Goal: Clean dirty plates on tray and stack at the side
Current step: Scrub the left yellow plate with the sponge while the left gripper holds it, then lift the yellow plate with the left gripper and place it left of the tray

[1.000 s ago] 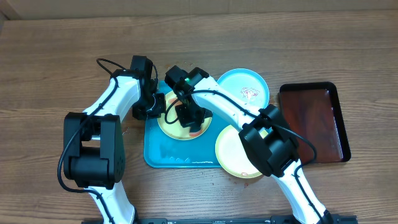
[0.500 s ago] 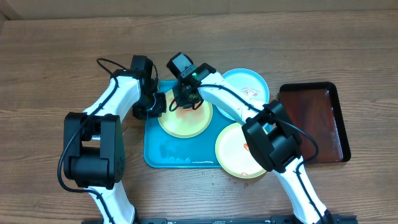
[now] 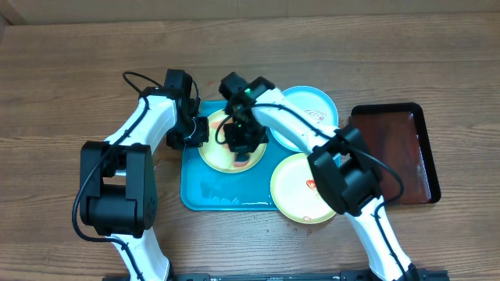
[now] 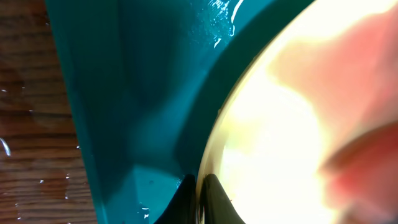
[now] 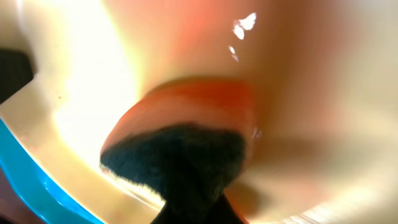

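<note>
A yellow-green rimmed plate (image 3: pixel 212 156) with red smears lies on the turquoise tray (image 3: pixel 211 195). My left gripper (image 3: pixel 194 133) is shut on its left rim; the left wrist view shows the jaws (image 4: pixel 200 194) pinching the rim of the plate (image 4: pixel 280 124) over the tray (image 4: pixel 124 93). My right gripper (image 3: pixel 242 142) is shut on an orange sponge with a dark scrub face (image 5: pixel 180 149) and presses it on the plate's centre (image 5: pixel 298 81). A light blue rimmed plate (image 3: pixel 308 113) lies back right. A second yellow-green plate (image 3: pixel 301 191) lies front right, overlapping the tray's edge.
A smaller dark red-brown tray (image 3: pixel 394 152) lies at the right on the wooden table (image 3: pixel 78 78). The tray's front strip (image 3: pixel 223 199) looks wet. My two arms reach in over the tray's back half.
My right gripper with the sponge has moved from the plate's back rim toward its middle, after going the other way before. The left gripper has kept hold of the rim.
</note>
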You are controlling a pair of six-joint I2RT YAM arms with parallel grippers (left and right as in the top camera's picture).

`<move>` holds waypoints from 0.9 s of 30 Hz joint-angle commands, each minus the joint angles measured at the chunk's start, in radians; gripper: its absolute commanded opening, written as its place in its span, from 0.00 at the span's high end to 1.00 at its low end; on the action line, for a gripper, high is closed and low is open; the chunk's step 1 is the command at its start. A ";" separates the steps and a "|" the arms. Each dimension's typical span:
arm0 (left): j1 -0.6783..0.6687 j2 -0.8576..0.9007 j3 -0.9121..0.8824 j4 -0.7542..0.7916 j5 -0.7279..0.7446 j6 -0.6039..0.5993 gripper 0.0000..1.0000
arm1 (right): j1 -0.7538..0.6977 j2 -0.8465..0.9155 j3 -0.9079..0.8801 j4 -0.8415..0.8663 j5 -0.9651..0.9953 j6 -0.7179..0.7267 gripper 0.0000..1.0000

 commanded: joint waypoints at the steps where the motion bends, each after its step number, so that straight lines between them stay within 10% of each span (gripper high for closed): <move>1: -0.004 -0.071 -0.003 -0.002 -0.119 0.039 0.96 | -0.090 -0.200 0.021 -0.004 0.056 -0.006 0.96; 13: -0.010 -0.373 -0.003 -0.050 -0.140 0.092 0.96 | -0.466 -0.604 0.024 -0.081 0.056 0.015 0.96; 27: -0.372 -0.451 -0.003 -0.288 -0.993 -0.279 0.96 | -0.666 -0.658 0.023 -0.143 0.056 -0.004 0.96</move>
